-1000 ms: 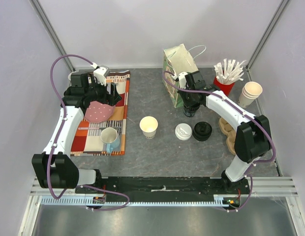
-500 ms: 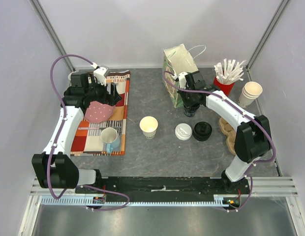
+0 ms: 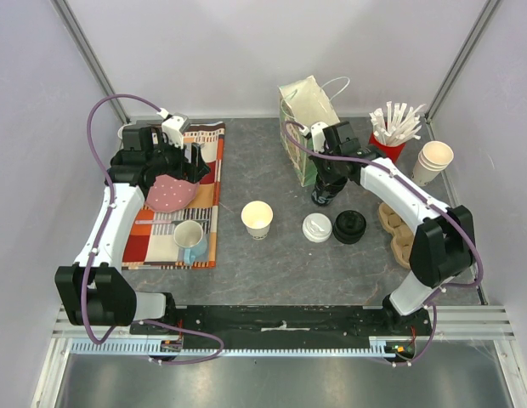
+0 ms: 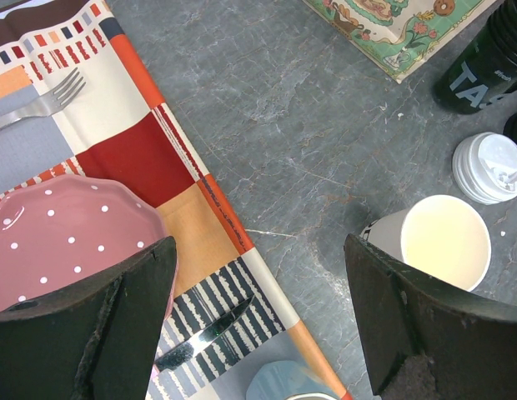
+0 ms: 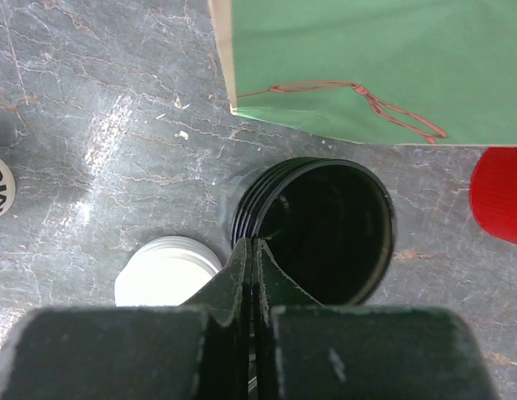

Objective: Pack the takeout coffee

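Fingers of the right gripper [image 5: 253, 250] have just pressed together on the near rim of the black cup [image 5: 325, 229] (not a coffee to pack). The stack of white lids waits untouched just to its left, while the left gripper [image 4: 258, 258] hangs spread and empty.

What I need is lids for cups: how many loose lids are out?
More than 2: a stack of white lids and a stack of black lids, side by side near the centre. Others may hide in the bag.
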`<state>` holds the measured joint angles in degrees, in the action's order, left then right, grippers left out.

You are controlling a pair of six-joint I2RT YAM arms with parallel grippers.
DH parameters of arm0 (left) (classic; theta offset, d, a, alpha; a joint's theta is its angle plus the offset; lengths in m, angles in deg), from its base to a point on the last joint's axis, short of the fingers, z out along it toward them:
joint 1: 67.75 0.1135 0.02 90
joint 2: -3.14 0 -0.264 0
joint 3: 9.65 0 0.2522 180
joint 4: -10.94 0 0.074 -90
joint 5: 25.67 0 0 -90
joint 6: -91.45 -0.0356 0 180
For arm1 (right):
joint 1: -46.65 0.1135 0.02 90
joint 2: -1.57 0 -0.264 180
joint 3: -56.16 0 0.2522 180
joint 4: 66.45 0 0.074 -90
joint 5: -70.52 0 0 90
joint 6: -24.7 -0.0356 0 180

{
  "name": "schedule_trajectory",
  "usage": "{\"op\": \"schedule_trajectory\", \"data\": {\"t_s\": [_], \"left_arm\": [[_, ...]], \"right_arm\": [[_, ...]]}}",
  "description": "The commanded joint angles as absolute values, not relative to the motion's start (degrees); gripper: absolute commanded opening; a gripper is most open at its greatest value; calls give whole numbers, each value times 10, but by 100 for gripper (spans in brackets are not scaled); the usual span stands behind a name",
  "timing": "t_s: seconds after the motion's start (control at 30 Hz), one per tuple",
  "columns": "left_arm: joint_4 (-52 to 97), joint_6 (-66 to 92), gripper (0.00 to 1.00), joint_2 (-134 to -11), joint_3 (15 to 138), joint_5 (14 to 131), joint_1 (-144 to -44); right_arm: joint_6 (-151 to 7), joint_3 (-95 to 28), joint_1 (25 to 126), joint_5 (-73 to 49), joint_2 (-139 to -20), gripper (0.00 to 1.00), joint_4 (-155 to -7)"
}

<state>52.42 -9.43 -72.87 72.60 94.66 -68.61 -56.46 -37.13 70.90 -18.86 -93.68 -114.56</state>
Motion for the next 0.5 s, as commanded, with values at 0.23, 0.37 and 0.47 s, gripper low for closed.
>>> {"op": "schedule_trajectory", "data": {"t_s": [0.23,0.37,0.47], "left_arm": [[519,-113,88,-716,730,961,-684],[518,-113,88,-717,731,961,-684],[518,-115,88,-717,730,960,-684]], "right_arm": [[-556,-399,708,-209,-908,0,-1148],[-563,-390,708,-196,-916,0,-1142],[-573,-385,716,-177,-925,0,-1137]]}}
